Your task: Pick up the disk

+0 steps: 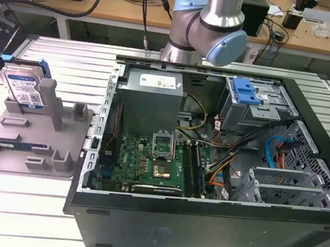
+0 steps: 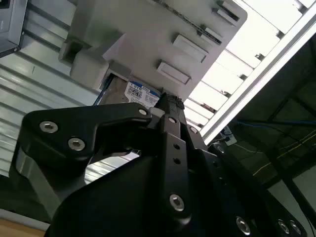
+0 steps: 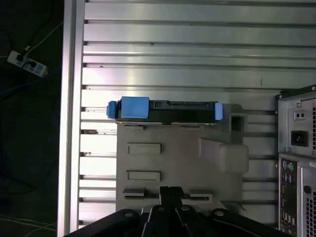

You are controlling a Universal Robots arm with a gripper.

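Disk (image 1: 26, 88) is stood on edge in the grey holder (image 1: 39, 140), at the exterior view's left. The holder is set on the slatted table (image 1: 72, 55) beside the open PC case (image 1: 202, 222). Blue rails (image 3: 133, 107) are seen at both disk ends. Gripper (image 3: 170, 192) is closed up, with nothing held. It is placed over the holder's opposite edge, apart from the disk.

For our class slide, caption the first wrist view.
The disk on edge in a grey holder on the slatted table, computer case alongside; gripper clear of it.
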